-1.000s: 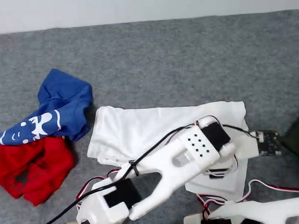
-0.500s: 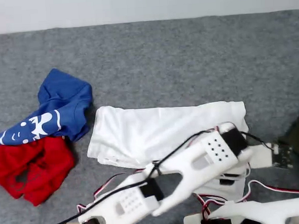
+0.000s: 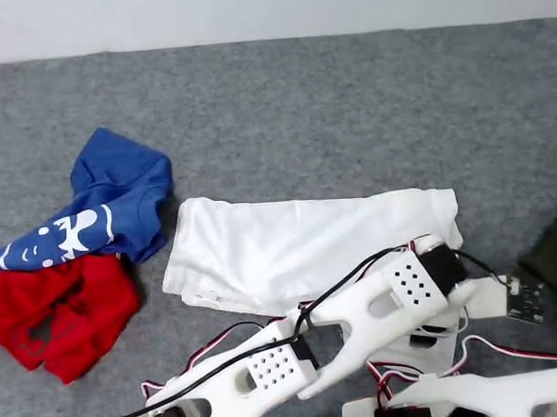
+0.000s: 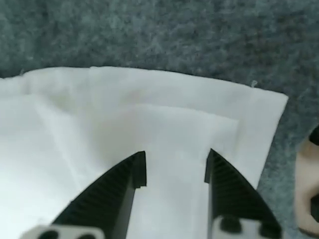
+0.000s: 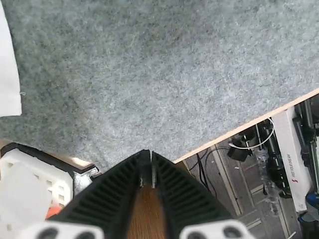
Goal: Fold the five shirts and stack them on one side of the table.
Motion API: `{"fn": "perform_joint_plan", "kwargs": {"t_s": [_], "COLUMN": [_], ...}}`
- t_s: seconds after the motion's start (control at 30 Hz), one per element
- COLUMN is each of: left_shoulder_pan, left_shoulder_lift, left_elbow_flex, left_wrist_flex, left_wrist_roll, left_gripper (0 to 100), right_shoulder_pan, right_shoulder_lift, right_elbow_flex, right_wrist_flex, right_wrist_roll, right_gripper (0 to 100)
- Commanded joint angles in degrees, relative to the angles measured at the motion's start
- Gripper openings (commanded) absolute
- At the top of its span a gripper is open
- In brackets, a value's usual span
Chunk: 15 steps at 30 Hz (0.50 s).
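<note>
My left arm has sunk lower and slid right over the gray mat (image 3: 348,100), across the white shirt (image 3: 290,241) lying flattened mid-table. 2 more, the blue shirt (image 3: 108,205) and red shirt (image 3: 58,312), sit crumpled together at the mat's left side. The left gripper (image 4: 174,167) hovers with jaws apart over white fabric. The right gripper (image 5: 147,167) is pressed closed above bare mat.

A grey tabletop (image 3: 348,100) is seen, with a white shirt (image 3: 281,246), a blue shirt (image 3: 108,205) and a red shirt (image 3: 58,307) laid on it.
</note>
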Motion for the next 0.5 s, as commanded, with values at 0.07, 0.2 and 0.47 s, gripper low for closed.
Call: {"fn": "perform_joint_plan", "kwargs": {"t_s": [0.07, 0.2, 0.47], "left_shoulder_pan": [-1.3, -1.8, -1.7], "left_shoulder_lift": [1.2, 1.5, 2.0], "left_elbow_flex": [-2.4, -2.7, -2.4], "left_wrist_flex": [1.7, 1.7, 1.7], "left_wrist_roll": [-0.6, -0.6, -0.6], "left_gripper": [20, 20, 12], "right_shoulder_pan": [0.2, 0.2, 0.4], "right_shoulder_lift": [-1.4, -1.4, -1.4], "right_elbow_flex": [-0.4, -0.4, -0.4], "right_wrist_flex": [-0.7, -0.7, -0.7], "right_wrist_roll": [0.6, 0.6, 0.6], "right_gripper": [1.0, 1.0, 1.0]}}
